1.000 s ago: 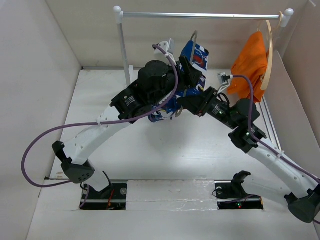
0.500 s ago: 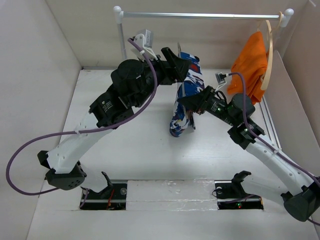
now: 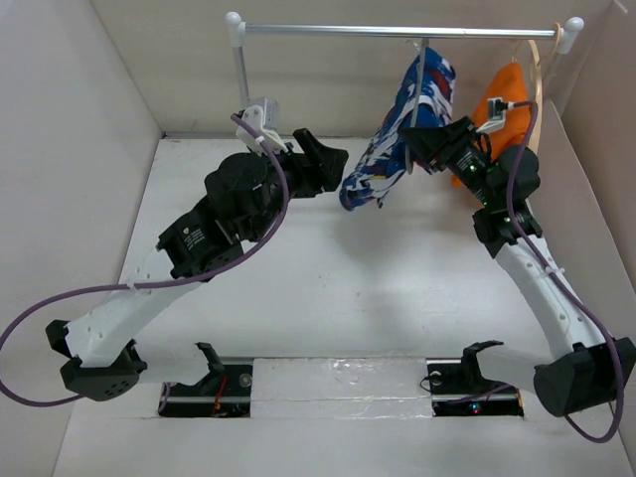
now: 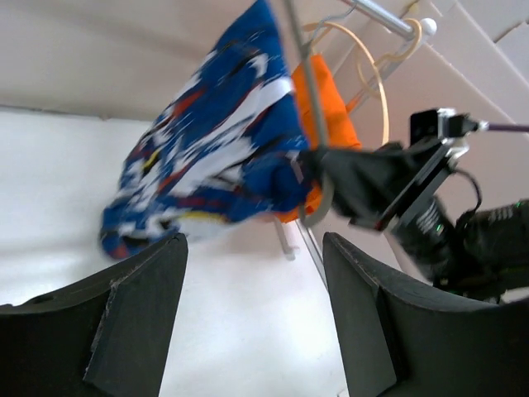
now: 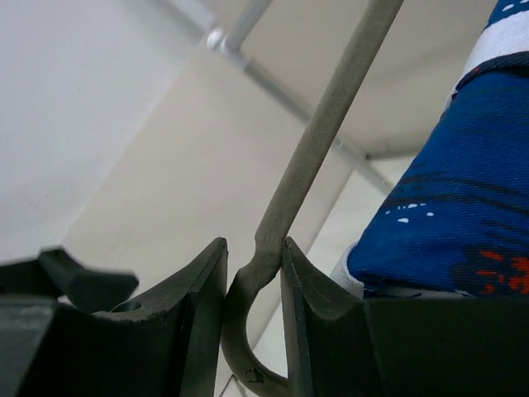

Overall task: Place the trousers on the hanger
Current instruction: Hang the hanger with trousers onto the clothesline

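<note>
The trousers (image 3: 397,129), dark blue with red, white and yellow streaks, hang draped over the grey wire hanger (image 3: 421,70), whose top reaches up to the rail (image 3: 328,30). My right gripper (image 3: 415,149) is shut on the hanger's wire (image 5: 331,107), with the trousers (image 5: 446,231) just beside its right finger. My left gripper (image 3: 336,167) stands open to the left of the trousers, apart from them. In the left wrist view the trousers (image 4: 215,157) and the hanger (image 4: 302,66) hang beyond my open left gripper (image 4: 256,306), nothing between its fingers (image 4: 140,314).
An orange garment (image 3: 502,104) on a pale wooden hanger (image 3: 537,89) hangs at the rail's right end, close behind the right gripper. The rail's white post (image 3: 240,79) stands behind the left arm. Walls enclose the white table (image 3: 328,288).
The right arm has lifted the hanger with the trousers up and to the right, to the rail. The left gripper has drawn back to the left, away from the trousers.
</note>
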